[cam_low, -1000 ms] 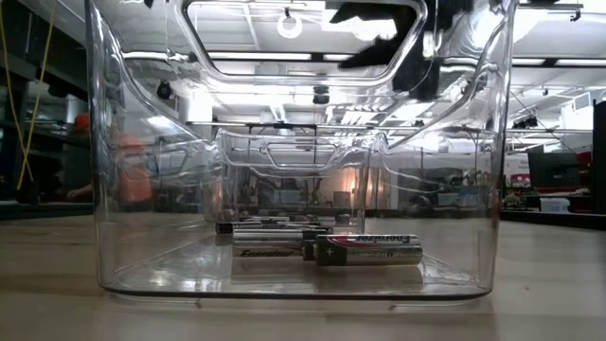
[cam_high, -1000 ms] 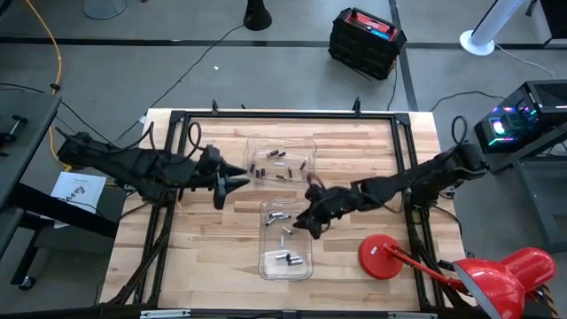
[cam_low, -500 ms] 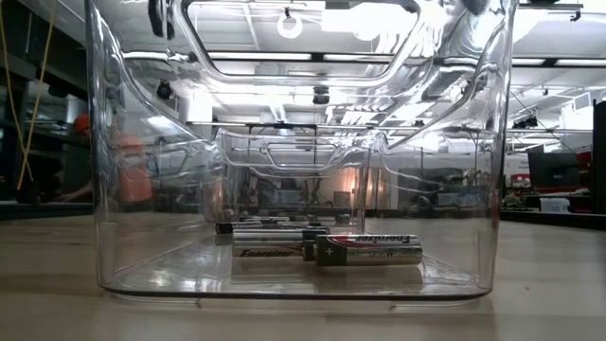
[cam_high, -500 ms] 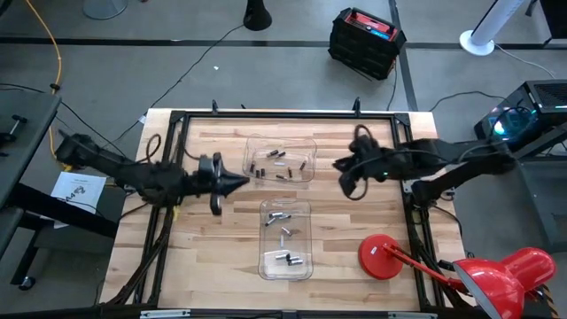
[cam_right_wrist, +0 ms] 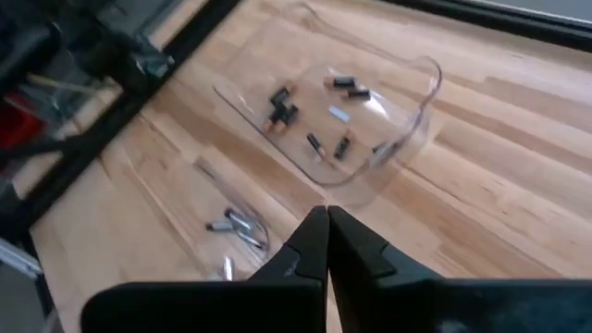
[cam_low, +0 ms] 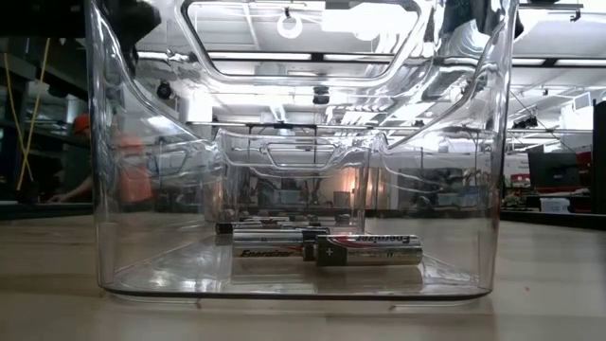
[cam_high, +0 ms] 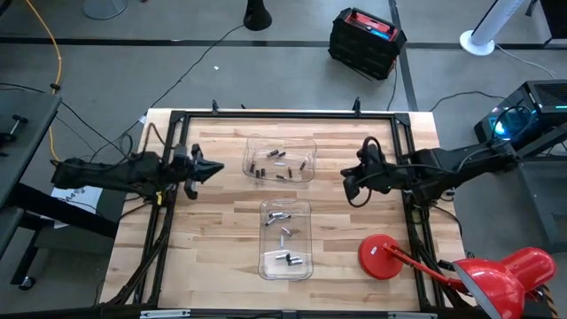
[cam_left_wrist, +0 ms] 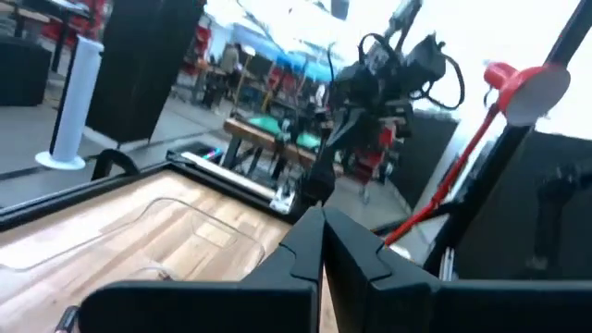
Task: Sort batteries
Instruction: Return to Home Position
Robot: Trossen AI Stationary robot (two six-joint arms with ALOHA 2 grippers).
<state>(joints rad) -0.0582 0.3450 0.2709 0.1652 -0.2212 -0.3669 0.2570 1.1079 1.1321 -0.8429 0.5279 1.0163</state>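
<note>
Altogether there are two clear bins on the wooden bench [cam_high: 221, 239]. The far bin [cam_high: 312, 143] sits near the middle of the bench's far edge, which is at the top of the high view. It holds about eight dark batteries [cam_high: 276, 154], scattered on its bottom. The near bin [cam_high: 303, 226] sits between it and the front edge and holds about six silver batteries [cam_high: 282, 257]. In the low view, some of these lie close together on the bin's floor. No battery lies loose on the bench.

There are two arms. The left gripper [cam_high: 215, 167] hovers at the left edge of the bench, over the black frame [cam_high: 266, 115], level with the far bin. Its fingers [cam_left_wrist: 310, 242] are pressed together and grasp nothing. The right gripper [cam_high: 347, 175] hovers near the right edge, also level with the far bin and well apart from it. Its fingers [cam_right_wrist: 313, 242] are clenched too, with nothing between them.

The bench is of light planks. A red stand [cam_high: 381, 257] is at its front right corner. Around the bench is grey floor [cam_high: 177, 62], and a black case [cam_high: 366, 40] stands on it beyond the far edge. In the low view, a person [cam_low: 123, 170] in orange shows blurred through the bin wall.
</note>
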